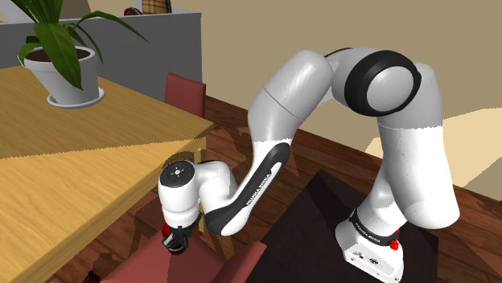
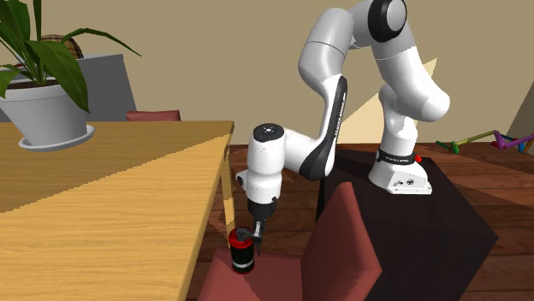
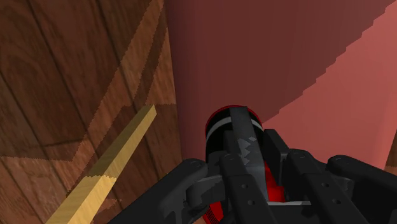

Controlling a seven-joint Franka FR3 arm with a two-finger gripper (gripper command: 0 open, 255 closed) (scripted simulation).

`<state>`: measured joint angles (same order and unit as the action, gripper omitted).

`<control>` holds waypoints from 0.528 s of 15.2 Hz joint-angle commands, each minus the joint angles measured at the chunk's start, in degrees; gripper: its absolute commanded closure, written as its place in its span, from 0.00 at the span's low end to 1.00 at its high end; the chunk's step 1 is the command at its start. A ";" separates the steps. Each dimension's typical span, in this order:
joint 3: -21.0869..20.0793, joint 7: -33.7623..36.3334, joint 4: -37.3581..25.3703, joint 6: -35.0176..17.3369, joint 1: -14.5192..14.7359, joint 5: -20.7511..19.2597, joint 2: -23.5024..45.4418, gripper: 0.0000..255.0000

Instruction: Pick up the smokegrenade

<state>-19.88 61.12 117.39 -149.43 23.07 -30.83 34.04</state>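
The smoke grenade (image 2: 242,256) is a red and black canister with a black lever on top, standing upright on the red seat of a chair (image 2: 282,278) beside the table. My gripper (image 2: 250,235) comes down on it from above, fingers closed around its top. In the wrist view the grenade (image 3: 232,124) sits between the black fingers of the gripper (image 3: 254,184), its red body showing between them. In the shoulder view the gripper (image 1: 175,241) hangs low over the chair seat (image 1: 153,265), and red bits of the grenade (image 1: 166,239) peek out beside it.
A wooden table (image 2: 103,214) stands close by, its edge and leg (image 2: 227,201) near the hand. A potted plant (image 1: 68,76) stands on the table's far side. The chair's red backrest (image 2: 347,248) rises beside the seat. The dark stand (image 2: 428,214) lies behind.
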 commanded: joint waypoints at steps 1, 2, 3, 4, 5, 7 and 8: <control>0.08 0.01 -0.09 0.03 0.01 -0.04 0.16 1.00; -0.30 -0.32 0.12 0.48 -0.27 0.37 -0.51 1.00; -0.68 -0.65 0.30 0.95 -0.56 0.80 -1.17 1.00; -1.06 -0.98 0.47 1.42 -0.85 1.22 -1.83 1.00; -1.44 -1.32 0.63 1.89 -1.13 1.66 -2.48 1.00; -2.18 -2.00 0.92 2.85 -1.68 2.55 -3.78 1.00; -2.55 -2.35 1.04 3.34 -1.95 3.00 -4.42 1.00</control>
<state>-22.03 59.12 118.26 -146.59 21.40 -28.30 30.36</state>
